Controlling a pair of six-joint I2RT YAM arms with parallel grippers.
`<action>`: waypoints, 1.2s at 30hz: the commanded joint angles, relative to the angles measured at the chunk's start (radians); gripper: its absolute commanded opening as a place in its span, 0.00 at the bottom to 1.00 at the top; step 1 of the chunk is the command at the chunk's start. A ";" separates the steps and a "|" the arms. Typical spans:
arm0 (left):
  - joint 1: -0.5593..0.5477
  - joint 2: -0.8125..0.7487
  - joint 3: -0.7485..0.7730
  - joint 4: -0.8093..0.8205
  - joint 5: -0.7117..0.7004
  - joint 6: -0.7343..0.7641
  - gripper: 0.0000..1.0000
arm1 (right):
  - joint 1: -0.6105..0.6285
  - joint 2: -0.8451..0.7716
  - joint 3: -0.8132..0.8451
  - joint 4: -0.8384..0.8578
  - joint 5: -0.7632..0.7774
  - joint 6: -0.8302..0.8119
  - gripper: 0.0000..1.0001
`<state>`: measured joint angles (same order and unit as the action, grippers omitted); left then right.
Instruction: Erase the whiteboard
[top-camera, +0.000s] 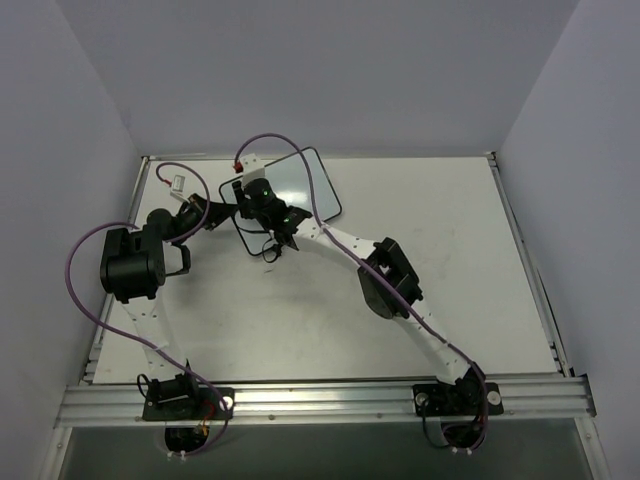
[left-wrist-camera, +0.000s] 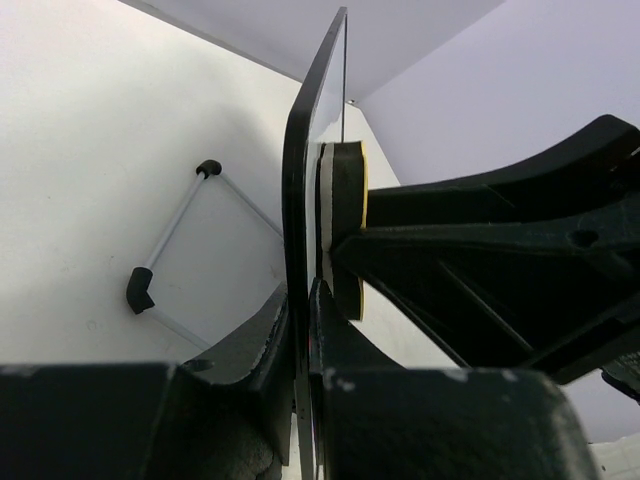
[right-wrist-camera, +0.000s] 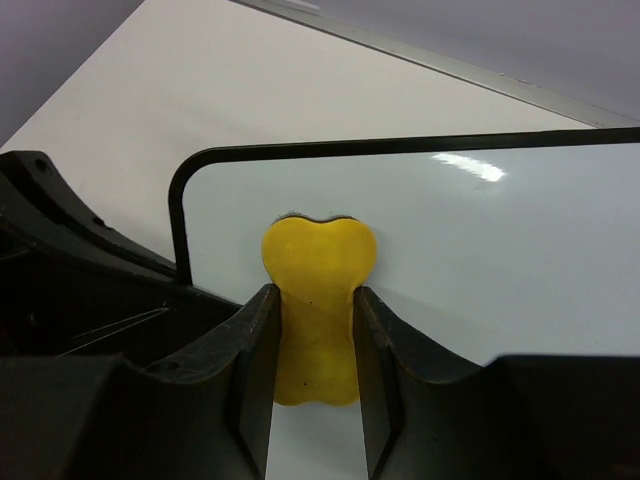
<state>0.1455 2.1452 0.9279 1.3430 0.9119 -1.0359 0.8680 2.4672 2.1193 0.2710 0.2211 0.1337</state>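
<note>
The whiteboard (top-camera: 312, 182) stands tilted up at the back middle of the table. My left gripper (top-camera: 232, 208) is shut on its left edge; in the left wrist view the board (left-wrist-camera: 298, 180) shows edge-on between the jaws of the left gripper (left-wrist-camera: 300, 300). My right gripper (top-camera: 263, 192) is shut on a yellow eraser (right-wrist-camera: 318, 255) and presses it flat on the board's face (right-wrist-camera: 480, 240) near the rounded corner. The eraser (left-wrist-camera: 350, 230) also shows in the left wrist view, against the board. The face in view is blank white.
Thin white rods with black corner pieces (left-wrist-camera: 180, 240) lie on the table behind the board. Purple cables (top-camera: 300, 160) loop over both wrists. Grey walls close in the table (top-camera: 450, 260) at the left, back and right. A metal rail (top-camera: 330, 400) runs along the near edge.
</note>
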 joint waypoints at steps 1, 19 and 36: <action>-0.018 -0.027 0.000 0.193 0.012 0.057 0.02 | -0.066 0.004 0.030 -0.039 0.018 0.021 0.00; -0.021 -0.027 0.003 0.186 0.012 0.063 0.02 | -0.072 -0.040 -0.033 0.000 0.017 0.003 0.00; -0.021 -0.027 0.003 0.183 0.012 0.063 0.02 | -0.076 -0.046 -0.108 0.051 0.007 0.033 0.00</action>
<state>0.1429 2.1429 0.9279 1.3369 0.9047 -1.0290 0.8677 2.4500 2.0659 0.3103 0.2184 0.1402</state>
